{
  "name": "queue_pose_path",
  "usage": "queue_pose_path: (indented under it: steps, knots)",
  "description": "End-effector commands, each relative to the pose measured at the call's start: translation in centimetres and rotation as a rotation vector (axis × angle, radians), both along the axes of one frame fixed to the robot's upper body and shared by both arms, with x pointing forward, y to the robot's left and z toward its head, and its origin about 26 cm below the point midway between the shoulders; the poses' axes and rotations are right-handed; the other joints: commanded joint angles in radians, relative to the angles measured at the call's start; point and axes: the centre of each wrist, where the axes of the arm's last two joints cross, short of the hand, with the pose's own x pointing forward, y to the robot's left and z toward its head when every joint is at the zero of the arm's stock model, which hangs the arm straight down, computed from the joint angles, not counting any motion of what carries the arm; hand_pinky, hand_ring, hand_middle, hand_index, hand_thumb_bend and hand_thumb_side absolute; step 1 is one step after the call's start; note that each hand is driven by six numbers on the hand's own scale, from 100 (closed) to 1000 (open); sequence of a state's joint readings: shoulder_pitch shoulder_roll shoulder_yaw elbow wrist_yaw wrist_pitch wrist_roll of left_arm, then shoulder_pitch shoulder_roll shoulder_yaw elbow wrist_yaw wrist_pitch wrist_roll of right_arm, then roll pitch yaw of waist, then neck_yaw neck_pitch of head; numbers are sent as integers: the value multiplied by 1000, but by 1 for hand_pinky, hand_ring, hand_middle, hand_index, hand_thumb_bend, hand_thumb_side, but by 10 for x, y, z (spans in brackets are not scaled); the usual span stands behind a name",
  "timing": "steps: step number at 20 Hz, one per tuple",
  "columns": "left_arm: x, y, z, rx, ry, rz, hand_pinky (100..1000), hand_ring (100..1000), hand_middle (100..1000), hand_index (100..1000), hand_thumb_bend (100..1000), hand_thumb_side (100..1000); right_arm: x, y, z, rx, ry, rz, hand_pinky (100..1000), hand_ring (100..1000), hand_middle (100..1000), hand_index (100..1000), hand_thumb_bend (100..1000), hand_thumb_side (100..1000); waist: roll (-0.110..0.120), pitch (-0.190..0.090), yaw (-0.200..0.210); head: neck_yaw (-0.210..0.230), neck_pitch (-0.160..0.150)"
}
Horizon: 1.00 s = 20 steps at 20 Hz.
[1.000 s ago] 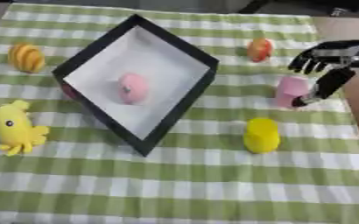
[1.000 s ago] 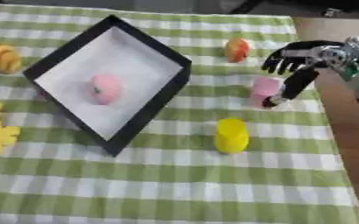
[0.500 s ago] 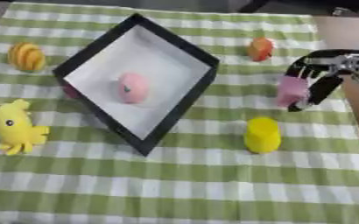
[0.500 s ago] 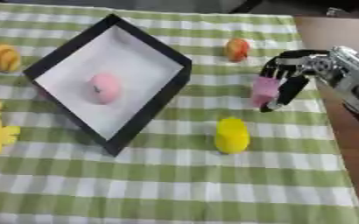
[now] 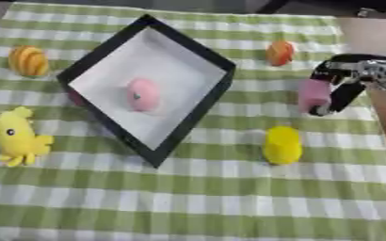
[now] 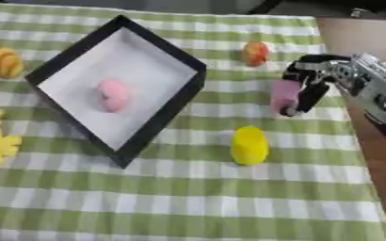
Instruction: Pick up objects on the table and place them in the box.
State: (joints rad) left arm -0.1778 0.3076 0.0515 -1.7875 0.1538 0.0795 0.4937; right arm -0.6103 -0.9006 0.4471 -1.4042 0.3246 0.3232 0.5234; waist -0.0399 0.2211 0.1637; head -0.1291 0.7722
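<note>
Showing one black box with a white floor, set cornerwise on a green-and-white checked cloth that covers a table. One pink rounded object lies inside the box, near its middle. Five objects lie outside it: one orange striped ball-like object at 9 o'clock from the box's top corner; one yellow toy animal at 8 o'clock from the box; one small orange-red object at 2 o'clock; one yellow upright cylinder-like object at 4 o'clock; and one pink block at 3 o'clock, well apart from the box's right wall.

Compared with one second ago, the right hand, entering from the right edge, has closed from a spread posture over the pink block to a curled one around it; the block sits about where it was before. The other objects are unmoved.

The fingers are curled down the block's right side, with the hand's dark upper part arched over its top, so the block is clasped between them. Whether the block is clear of the cloth cannot be told. The left hand appears in neither view.
</note>
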Motion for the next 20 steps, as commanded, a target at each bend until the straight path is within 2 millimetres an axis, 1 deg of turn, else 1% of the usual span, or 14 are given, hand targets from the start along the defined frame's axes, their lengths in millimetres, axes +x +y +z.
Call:
queue_pose_path:
  steps: [1,3,6,8,10,11,12,13,15,17,20]
  knots:
    - [0,1,9,18,-29,-8,782,784,728,845,315,787,-8,-2,30,16,-83,-14,815,694,516,633,288,100,0,1,-1,2,-2]
    - [0,1,10,19,-30,-7,782,784,728,845,315,787,-14,2,42,30,-125,-8,813,686,502,619,260,100,-1,0,-2,3,-2]
    - [0,2,10,22,-31,-6,783,785,728,845,314,787,-26,9,66,34,-195,20,813,685,501,619,246,100,-2,-2,-2,4,-2]
    - [0,2,11,24,-32,-4,783,785,728,845,313,785,-33,17,84,39,-245,51,816,686,507,626,247,100,-2,-4,-3,4,-2]
    - [0,3,11,26,-32,-1,783,785,728,845,313,785,-41,32,105,48,-297,121,816,686,507,627,249,100,-3,-6,-4,5,-2]
    - [0,3,11,28,-31,-2,783,785,729,845,313,785,-44,41,116,45,-317,165,815,686,510,629,258,100,-3,-7,-4,2,-2]
    - [0,3,11,30,-31,-2,783,786,729,845,315,784,-46,51,127,29,-335,216,814,686,511,630,257,139,-4,-9,-4,0,-2]
    - [0,3,11,31,-30,-4,783,786,729,845,312,785,-48,63,136,15,-347,266,814,686,511,630,260,100,-5,-11,-4,-1,-2]
    - [0,3,11,35,-27,-6,783,786,729,845,311,785,-47,84,152,-8,-357,347,812,684,513,631,266,100,-6,-14,-3,-3,-2]
    - [0,4,11,39,-26,-5,783,786,729,845,311,784,-43,106,165,-36,-358,413,812,684,514,632,272,100,-8,-16,-2,-5,-2]
    - [-1,5,11,43,-25,-5,783,787,730,845,311,784,-31,139,177,-65,-341,490,811,683,515,633,275,100,-11,-18,3,-11,-2]
